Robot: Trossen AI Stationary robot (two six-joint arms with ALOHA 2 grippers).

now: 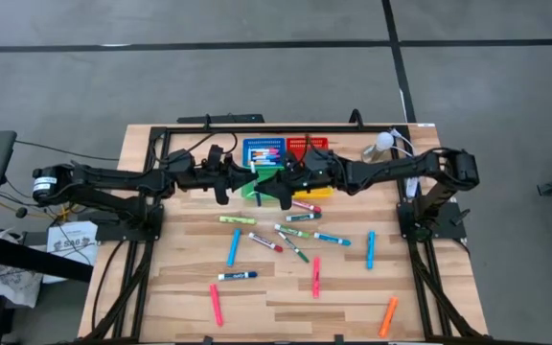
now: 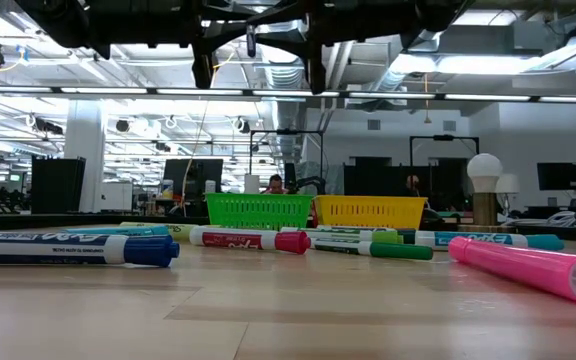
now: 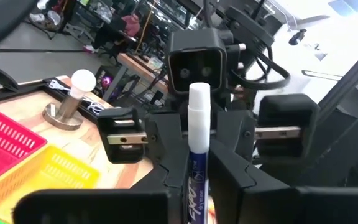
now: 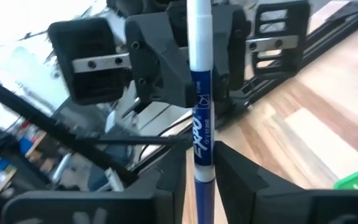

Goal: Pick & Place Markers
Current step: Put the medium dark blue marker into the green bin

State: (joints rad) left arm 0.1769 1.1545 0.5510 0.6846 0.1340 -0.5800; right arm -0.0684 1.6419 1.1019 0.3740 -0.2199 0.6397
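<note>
Nearest in the low view, a pink marker (image 2: 528, 268) runs off the picture's right edge, its far end cut off, and a blue-capped marker (image 2: 73, 248) lies on the left of the counter (image 2: 288, 315). More markers (image 1: 286, 240) lie scattered over the counter's middle in the high view, an orange marker (image 1: 388, 315) near its front right corner.

Above the counter's middle back the two arms meet tip to tip over the green basket (image 2: 258, 210). Between them stands a blue marker (image 4: 202, 118) with a white barrel. The left tool (image 3: 199, 208) is closed on its upper part. The right tool (image 4: 201, 177) has its fingers close on either side of the same marker; whether they press on it I cannot tell. In the high view the arms hide part of this marker and much of the green basket.

Beside it sits the yellow basket (image 2: 370, 210); farther back the blue basket, with markers inside, and the red basket. A white-knobbed stand (image 1: 379, 146) is at the back right.
</note>
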